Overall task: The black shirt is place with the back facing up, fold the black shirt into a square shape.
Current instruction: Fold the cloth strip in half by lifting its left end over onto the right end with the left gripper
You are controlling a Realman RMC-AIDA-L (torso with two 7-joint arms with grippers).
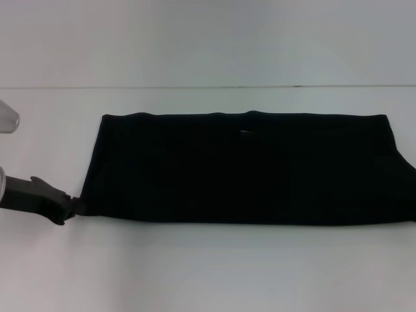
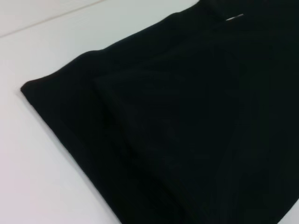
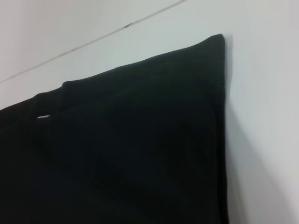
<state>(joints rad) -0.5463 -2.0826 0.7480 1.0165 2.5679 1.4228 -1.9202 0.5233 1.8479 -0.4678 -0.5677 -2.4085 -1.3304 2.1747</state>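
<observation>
Head view: left gripper (image 1: 77, 208), jaws pinched on near-left corner of plain matte black shirt (image 1: 247, 169), folded into long band on white tabletop (image 1: 195, 273).

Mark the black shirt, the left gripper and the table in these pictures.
black shirt (image 1: 240, 169), head view, middle of the folded cloth.
left gripper (image 1: 73, 208), head view, tip at the shirt's near left corner.
table (image 1: 208, 273), head view, bare surface in front of the shirt.

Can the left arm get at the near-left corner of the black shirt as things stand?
Probably yes: the left pincer is already at that corner of the black shirt, with only bare white table around it.
</observation>
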